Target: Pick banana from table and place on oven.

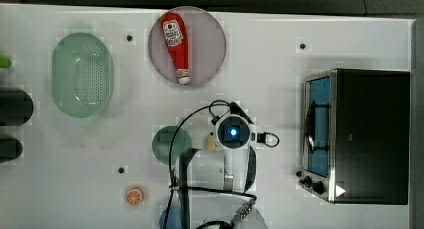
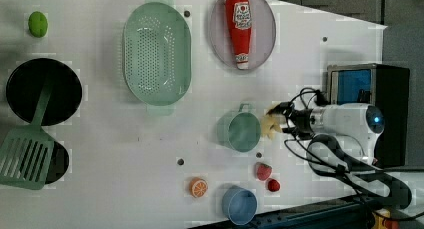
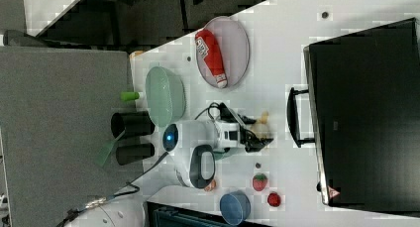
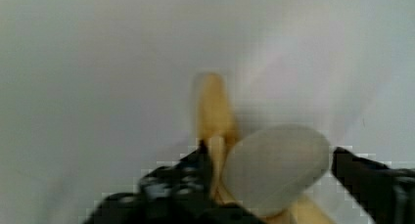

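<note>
White table [image 2: 125, 154], gripper [image 4: 274, 175] low over the banana [image 4: 214, 111], fingers spread either side (nothing gripped)

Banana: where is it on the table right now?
In the left view the banana lies on the table, just right of the green cup, between it and the oven, at the gripper.

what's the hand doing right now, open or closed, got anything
hand: fingers apart, one on each side of the banana, which lies on the table; no firm grip visible yet.
</note>
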{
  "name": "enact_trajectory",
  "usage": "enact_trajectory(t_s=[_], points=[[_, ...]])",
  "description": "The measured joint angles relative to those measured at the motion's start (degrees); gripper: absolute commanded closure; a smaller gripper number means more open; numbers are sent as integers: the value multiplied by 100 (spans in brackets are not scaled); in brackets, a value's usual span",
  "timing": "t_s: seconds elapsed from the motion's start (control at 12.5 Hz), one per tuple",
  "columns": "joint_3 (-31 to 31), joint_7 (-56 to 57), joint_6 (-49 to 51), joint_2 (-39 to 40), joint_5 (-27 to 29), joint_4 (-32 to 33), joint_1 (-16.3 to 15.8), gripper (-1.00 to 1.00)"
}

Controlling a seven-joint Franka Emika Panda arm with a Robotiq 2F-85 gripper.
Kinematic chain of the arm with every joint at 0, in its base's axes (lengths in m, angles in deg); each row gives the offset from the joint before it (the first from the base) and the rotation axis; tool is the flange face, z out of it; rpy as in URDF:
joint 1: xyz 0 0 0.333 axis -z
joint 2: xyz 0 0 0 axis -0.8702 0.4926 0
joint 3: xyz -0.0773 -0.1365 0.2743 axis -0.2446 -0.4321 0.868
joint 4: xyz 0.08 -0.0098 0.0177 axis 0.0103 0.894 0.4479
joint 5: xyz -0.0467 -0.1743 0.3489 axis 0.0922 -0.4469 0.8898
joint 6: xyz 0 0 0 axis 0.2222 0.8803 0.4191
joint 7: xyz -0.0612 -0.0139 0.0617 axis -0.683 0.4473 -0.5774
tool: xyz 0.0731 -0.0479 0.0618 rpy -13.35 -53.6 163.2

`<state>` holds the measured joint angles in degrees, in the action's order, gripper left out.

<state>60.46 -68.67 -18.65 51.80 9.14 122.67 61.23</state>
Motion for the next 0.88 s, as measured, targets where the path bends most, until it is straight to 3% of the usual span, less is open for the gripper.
enact_trajectory(t_s=[0.32,0.72,0.88], points=[[136,9,-173,-27,36,-78,-40,47],[113,3,-145,-336,142,-22,-2,47],[123,2,744,-991,61,-67,9,47]])
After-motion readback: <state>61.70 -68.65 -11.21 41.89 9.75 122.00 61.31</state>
